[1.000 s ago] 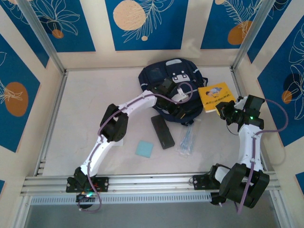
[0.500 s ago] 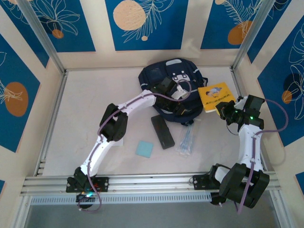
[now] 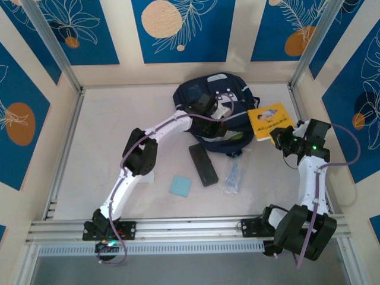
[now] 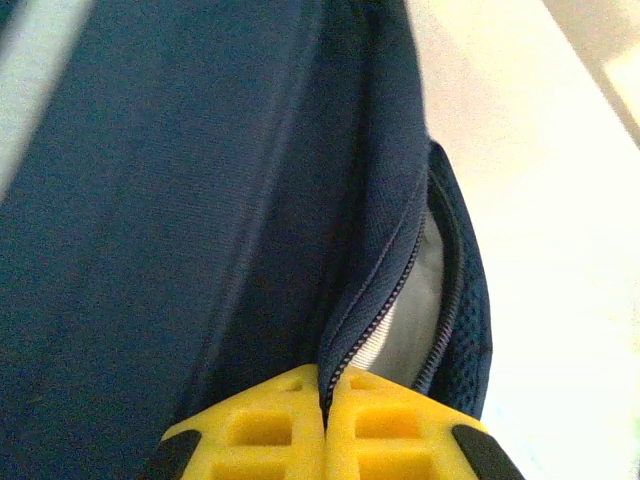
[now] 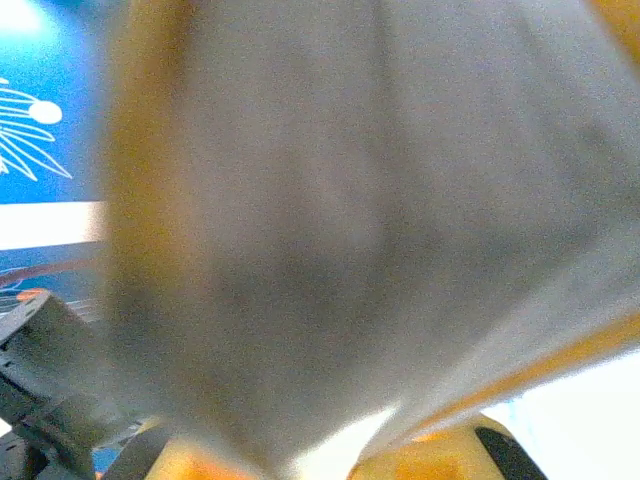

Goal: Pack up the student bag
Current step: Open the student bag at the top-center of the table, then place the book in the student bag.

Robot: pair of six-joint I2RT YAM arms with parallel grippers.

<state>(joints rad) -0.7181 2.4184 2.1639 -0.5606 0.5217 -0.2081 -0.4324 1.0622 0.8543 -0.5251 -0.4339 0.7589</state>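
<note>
The pale table (image 3: 101, 130) carries a navy backpack (image 3: 189, 95) at its far middle. In front of the backpack lie a flat black case (image 3: 203, 164), a light blue square (image 3: 180, 186) and a clear packet (image 3: 234, 175), each apart from the others. A yellow book (image 3: 267, 119) sits just right of the backpack; whether it rests flat is unclear.

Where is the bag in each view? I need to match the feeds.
Top external: bag, far centre, left hand on it.
Left wrist: bag across left and centre, zipper edge pinched in left hand.
Right wrist: blurred book up close; bag can't be told.
Shared landmark: left hand.
</note>
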